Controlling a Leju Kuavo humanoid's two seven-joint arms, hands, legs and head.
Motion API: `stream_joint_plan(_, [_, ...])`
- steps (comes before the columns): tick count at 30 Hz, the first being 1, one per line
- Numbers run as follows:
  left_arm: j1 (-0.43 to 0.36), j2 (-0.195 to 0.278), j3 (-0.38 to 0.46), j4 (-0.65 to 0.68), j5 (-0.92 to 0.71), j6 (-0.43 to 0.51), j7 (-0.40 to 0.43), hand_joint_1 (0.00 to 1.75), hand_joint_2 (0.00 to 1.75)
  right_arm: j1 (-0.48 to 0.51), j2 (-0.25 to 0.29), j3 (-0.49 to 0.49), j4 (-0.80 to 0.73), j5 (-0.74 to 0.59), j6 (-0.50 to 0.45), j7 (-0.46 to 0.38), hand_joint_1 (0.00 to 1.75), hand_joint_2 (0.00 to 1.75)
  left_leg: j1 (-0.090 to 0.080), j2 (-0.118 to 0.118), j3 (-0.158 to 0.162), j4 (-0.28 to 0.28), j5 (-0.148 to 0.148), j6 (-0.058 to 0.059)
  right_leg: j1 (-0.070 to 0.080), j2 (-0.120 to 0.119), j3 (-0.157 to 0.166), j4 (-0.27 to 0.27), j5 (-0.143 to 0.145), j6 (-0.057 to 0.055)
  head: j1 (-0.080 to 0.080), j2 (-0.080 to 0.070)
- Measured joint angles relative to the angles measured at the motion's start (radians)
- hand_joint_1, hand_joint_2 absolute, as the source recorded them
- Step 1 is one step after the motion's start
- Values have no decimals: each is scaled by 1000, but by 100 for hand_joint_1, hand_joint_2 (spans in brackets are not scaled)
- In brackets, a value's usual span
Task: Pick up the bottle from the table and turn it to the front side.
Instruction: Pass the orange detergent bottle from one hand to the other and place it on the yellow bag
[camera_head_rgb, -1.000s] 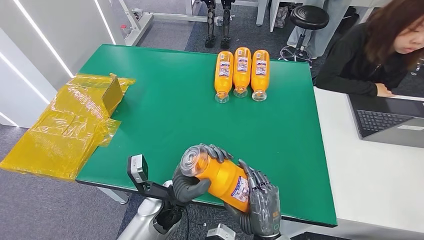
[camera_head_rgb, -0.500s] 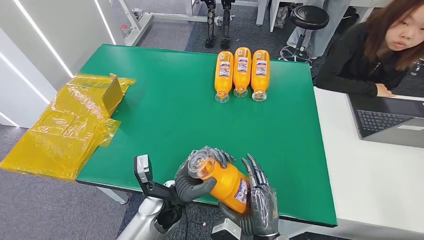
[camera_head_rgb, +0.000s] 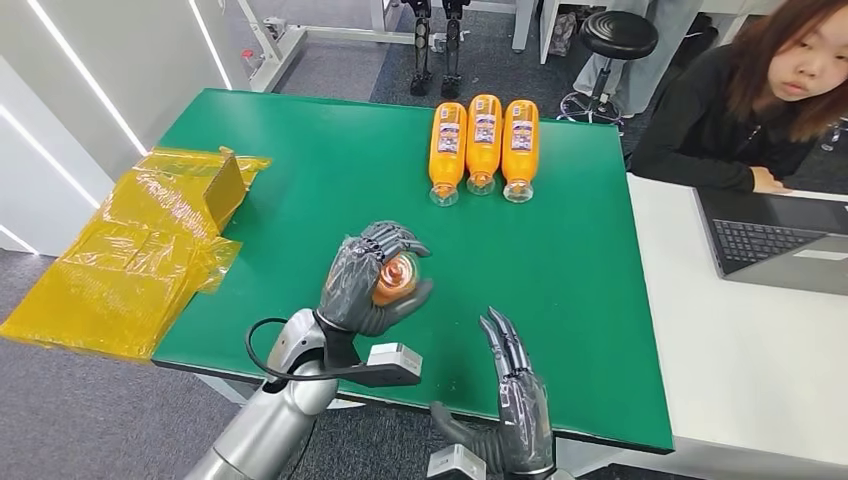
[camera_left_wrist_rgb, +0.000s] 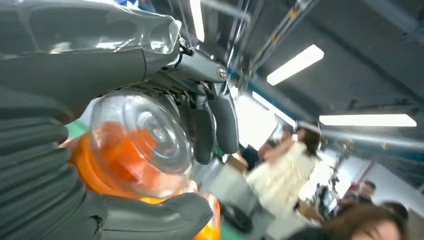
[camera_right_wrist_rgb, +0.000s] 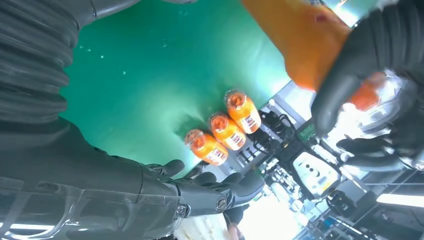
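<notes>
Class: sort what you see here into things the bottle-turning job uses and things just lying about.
Job: orange bottle, gripped by the left hand; right hand, open and apart from it; green table.
Lying about: three orange bottles in a row; yellow wrapping; laptop; stool.

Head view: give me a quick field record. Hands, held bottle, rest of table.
left hand: grips the orange bottle by its clear cap end, above the green table
right hand: holds nothing, fingers straight and apart, at the near table edge
held bottle: cap end faces the camera, body hidden behind the hand
other bottles: three orange bottles lying side by side at the far edge, caps toward the robot
left table edge: yellow plastic wrap, partly on the table; off table: person at a laptop
</notes>
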Motion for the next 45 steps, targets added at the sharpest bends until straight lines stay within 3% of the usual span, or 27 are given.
stream_joint_plan(5, [-39, 17, 6, 19, -89, 34, 57, 175, 175, -11, 5, 7, 21, -31, 1, -37, 0, 175, 0, 0, 0, 0, 0, 0, 0, 0, 0, 0, 0, -1, 0, 0])
stream_joint_plan(11, [-76, 60, 6, 63, -345, 128, 181, 175, 175, -16, 10, 8, 38, -63, -1, -65, 0, 175, 0, 0, 0, 0, 0, 0, 0, 0, 0, 0, 0, -1, 0, 0])
stream_joint_plan(16, [-126, 85, 7, 195, -456, 160, 238, 175, 175, -16, 9, 10, 46, -98, -21, -87, 0, 175, 0, 1, 1, 0, 1, -1, 0, 1, 0, 0, 1, -1, 0, 0])
stream_joint_plan(20, [-154, 103, 16, 322, -444, 179, 228, 175, 175, -18, 8, 15, 56, -130, -42, -104, 0, 175, 0, 1, 1, 0, 1, -1, 0, 1, 0, 1, 1, -1, 0, 0])
stream_joint_plan(28, [-170, 122, 42, 441, -425, 175, 221, 175, 175, -20, 8, 19, 65, -140, -58, -112, 0, 175, 0, 1, 1, 0, 1, -1, 0, 2, -1, 1, 1, -1, 0, 0])
stream_joint_plan(35, [-191, 133, 45, 516, -519, 161, 323, 175, 175, -22, 8, 20, 65, -140, -64, -112, 0, 175, 0, 1, 1, 0, 1, -1, 0, 2, -1, 1, 1, -1, 0, 0])
stream_joint_plan(45, [-257, 130, 44, 694, -602, 28, 483, 175, 175, -21, 5, 20, 59, -137, -64, -86, 0, 175, 0, 1, 1, 0, 1, -2, 0, 2, -2, 1, 1, -2, 0, 0])
